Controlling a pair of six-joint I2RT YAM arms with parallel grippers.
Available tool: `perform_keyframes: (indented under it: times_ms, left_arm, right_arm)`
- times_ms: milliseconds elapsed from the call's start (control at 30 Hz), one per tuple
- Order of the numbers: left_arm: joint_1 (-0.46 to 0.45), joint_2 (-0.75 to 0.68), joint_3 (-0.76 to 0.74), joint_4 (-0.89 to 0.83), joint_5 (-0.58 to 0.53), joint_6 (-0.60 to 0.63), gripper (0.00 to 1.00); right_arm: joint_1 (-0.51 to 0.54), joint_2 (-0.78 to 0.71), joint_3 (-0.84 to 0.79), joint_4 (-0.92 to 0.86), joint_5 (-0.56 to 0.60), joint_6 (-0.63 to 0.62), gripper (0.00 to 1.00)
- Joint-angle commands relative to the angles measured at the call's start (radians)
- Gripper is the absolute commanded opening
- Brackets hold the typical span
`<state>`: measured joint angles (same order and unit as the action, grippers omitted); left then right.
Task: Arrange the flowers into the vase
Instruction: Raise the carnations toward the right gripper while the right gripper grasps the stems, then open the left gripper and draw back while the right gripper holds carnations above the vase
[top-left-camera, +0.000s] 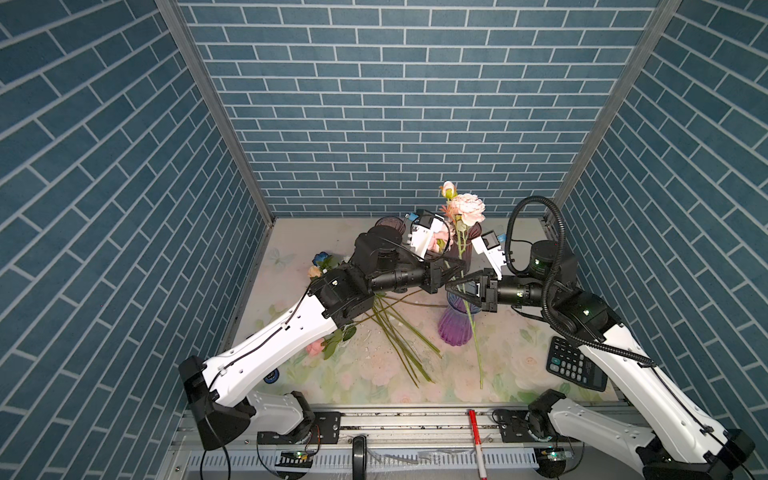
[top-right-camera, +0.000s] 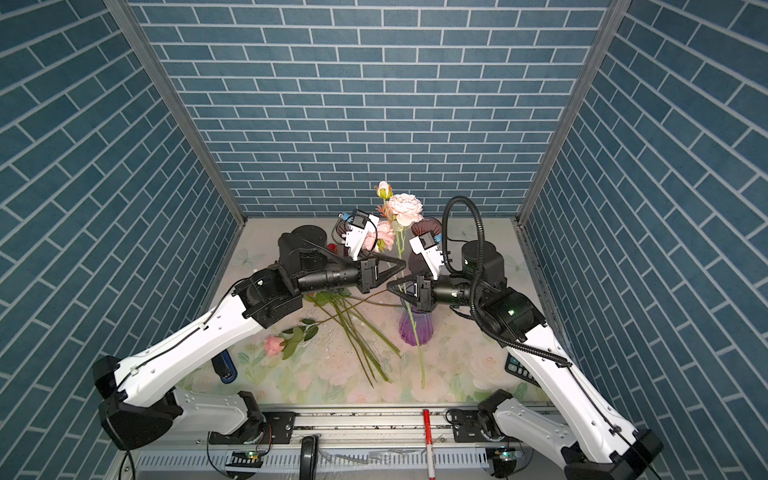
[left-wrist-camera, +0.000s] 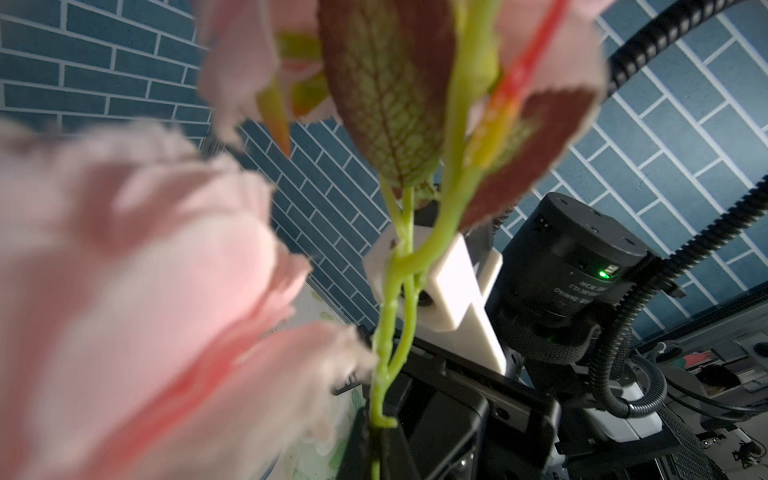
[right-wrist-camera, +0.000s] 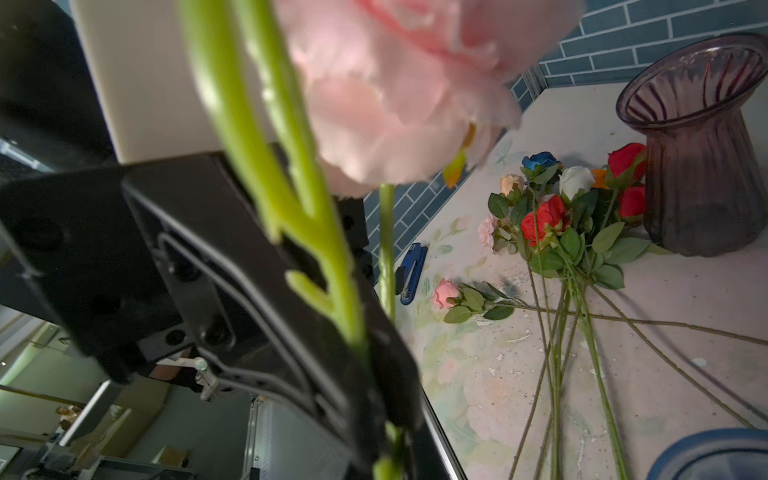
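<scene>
Blue-brick walls (top-left-camera: 374, 104); left gripper (top-left-camera: 460, 264), right gripper (top-left-camera: 449, 286) (both closed) clamping pink peony (top-left-camera: 467, 208)

Blue brick-patterned walls (top-left-camera: 374, 104) close in three sides, joined by aluminium corner posts (top-left-camera: 218, 112). The bench (top-left-camera: 519, 365) wears a pale floral cover, evenly lit.

white-shelled arms (top-left-camera: 270, 345) bear black joints (top-left-camera: 345, 291), a green light (left-wrist-camera: 602, 273) and one corrugated hose (left-wrist-camera: 690, 245).

Both arms reach inward, left fingers (top-left-camera: 459, 266) and right fingers (top-left-camera: 453, 288) closed.
</scene>
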<state>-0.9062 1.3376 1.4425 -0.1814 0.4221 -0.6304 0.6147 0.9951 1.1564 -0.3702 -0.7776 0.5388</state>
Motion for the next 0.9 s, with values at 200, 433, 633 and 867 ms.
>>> perform_keyframes:
  times_ms: [200,433,633,867]
  left_arm:
    - [0.018,-0.056,0.11,-0.185,-0.165,0.093,0.65]
    - [0.258,-0.199,0.074,-0.199,-0.1,0.041,0.73]
    - [0.423,-0.289,-0.044,-0.205,-0.047,0.063,0.91]
    - [0.44,-0.293,-0.077,-0.254,-0.049,0.148,1.0]
  right_arm:
    - [0.011,-0.008,0.107,-0.109,0.313,-0.077,0.0]
    - [0.01,0.056,0.281,-0.128,0.62,-0.268,0.0]
    - [0.009,-0.024,0.003,0.441,0.582,-0.494,0.0]
    - [0.009,0.011,-0.043,0.462,0.532,-0.536,0.0]
